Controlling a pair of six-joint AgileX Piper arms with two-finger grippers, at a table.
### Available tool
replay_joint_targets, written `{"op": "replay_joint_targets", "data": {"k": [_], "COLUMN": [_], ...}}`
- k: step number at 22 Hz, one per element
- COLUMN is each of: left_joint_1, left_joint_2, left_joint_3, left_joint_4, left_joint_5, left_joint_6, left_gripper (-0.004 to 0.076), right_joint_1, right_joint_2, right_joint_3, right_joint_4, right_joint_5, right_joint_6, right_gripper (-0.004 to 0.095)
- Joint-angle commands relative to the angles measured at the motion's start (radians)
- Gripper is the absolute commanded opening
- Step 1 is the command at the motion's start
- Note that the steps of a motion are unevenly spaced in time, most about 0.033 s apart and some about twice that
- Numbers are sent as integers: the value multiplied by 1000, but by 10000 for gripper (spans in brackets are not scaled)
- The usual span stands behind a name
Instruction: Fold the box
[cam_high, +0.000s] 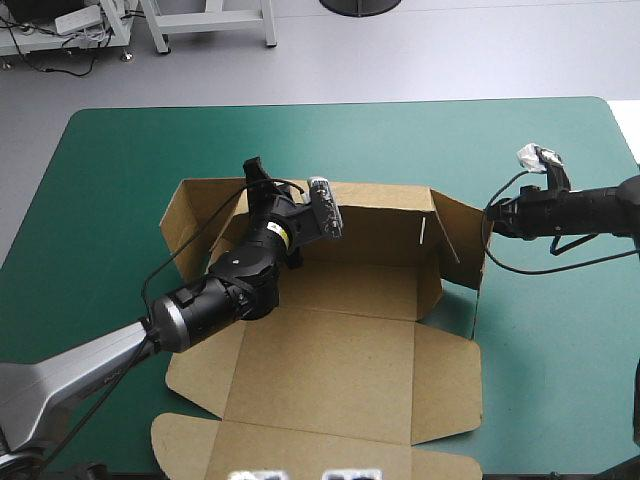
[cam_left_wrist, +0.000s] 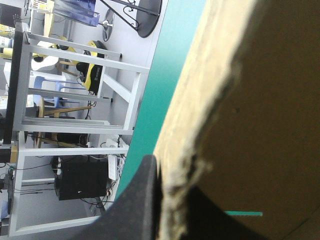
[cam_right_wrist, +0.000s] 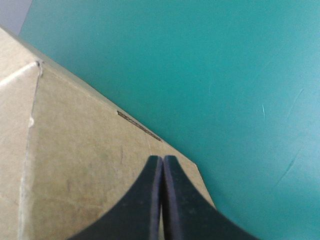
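The brown box (cam_high: 330, 370) lies mid-table with its far and side walls raised and its lid panel flat toward the near edge. My left gripper (cam_high: 255, 172) reaches over the far wall and is shut on the top edge of that wall. In the left wrist view the board (cam_left_wrist: 250, 125) runs between the fingers of the left gripper (cam_left_wrist: 167, 175). My right gripper (cam_high: 490, 213) is shut, its tips against the outer face of the right wall. In the right wrist view that wall (cam_right_wrist: 90, 165) lies just ahead of the right gripper's (cam_right_wrist: 162, 159) joined fingers.
The teal-green cover (cam_high: 560, 340) shows as a wide strip to the right of the box and another along the far edge (cam_high: 330, 140). The lid's front flaps (cam_high: 190, 435) reach the table's near edge.
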Motion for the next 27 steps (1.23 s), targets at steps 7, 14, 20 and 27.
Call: {"op": "replay_joint_targets", "data": {"k": [7,14,20,27], "left_joint_1": [-7,-8,-8,-6], "left_joint_2": [-36,-36,-36,-36], "left_joint_3": [-26,-26,-26,-26], "left_joint_4": [86,77,104,133], "left_joint_5": [-3,3,33,83], "left_joint_6": [-110,-168,-227,-189], "left_gripper": [-6,-6,-6,-6], "right_joint_1": [-4,-4,-4,-4], "right_joint_2": [-48,-48,-48,-49], "right_joint_3": [-22,-22,-22,-22], "right_joint_4": [97,117,150,161], "right_joint_5": [-2,-17,44,77], "right_joint_6": [-8,-8,-8,10], "right_gripper": [-25,-25,-24,-24]}}
